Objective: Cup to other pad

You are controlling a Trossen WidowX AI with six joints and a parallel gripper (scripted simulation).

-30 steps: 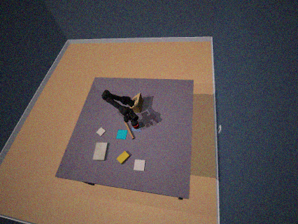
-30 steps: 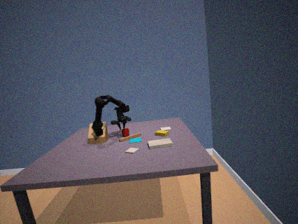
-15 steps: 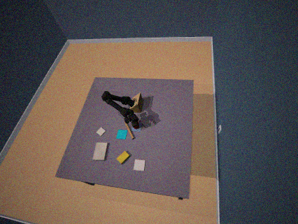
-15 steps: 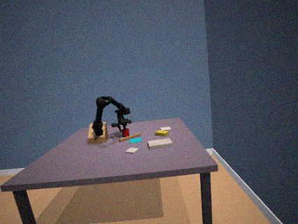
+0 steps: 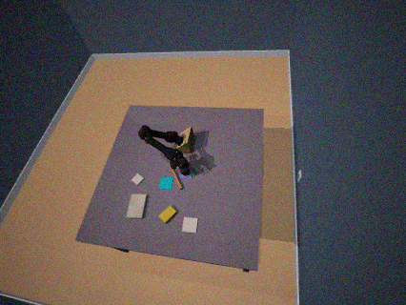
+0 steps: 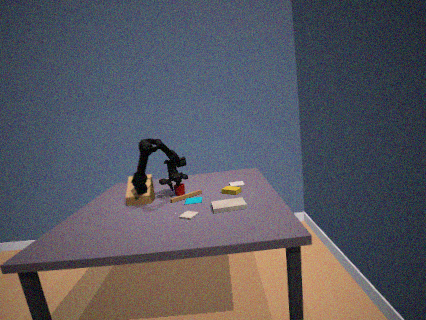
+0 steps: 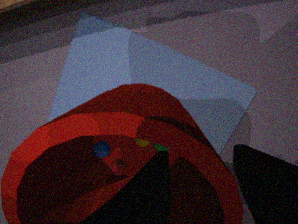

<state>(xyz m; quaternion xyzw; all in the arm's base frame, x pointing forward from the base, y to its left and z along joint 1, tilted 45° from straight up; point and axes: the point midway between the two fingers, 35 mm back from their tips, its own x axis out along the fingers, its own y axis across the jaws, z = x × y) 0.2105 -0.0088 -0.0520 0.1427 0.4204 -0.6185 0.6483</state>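
The red cup [image 6: 180, 189] [image 7: 95, 123] stands at the blue pad [image 5: 186, 176] [image 7: 97, 62]; the arm hides it in the top view. Several marbles lie inside, among them a blue marble [image 7: 102, 149], a yellow marble [image 7: 142, 143] and a green marble [image 7: 160, 148]. My gripper [image 5: 184, 172] [image 6: 178, 186] [image 7: 200, 157] is partly open and low at the cup, one finger inside the rim and the other outside, with the cup's wall between them and gaps still showing. A cyan pad [image 5: 166, 183] [image 6: 193, 200] lies nearby with nothing on it.
A wooden bar [image 5: 176, 178] [image 6: 186, 196] lies between the blue and cyan pads. A yellow block [image 5: 167, 213] [image 6: 231, 190], a beige block [image 5: 136, 206] [image 6: 229, 205], a white square [image 5: 190, 225] [image 6: 236, 183] and a small pale square [image 5: 137, 179] [image 6: 189, 215] lie farther out.
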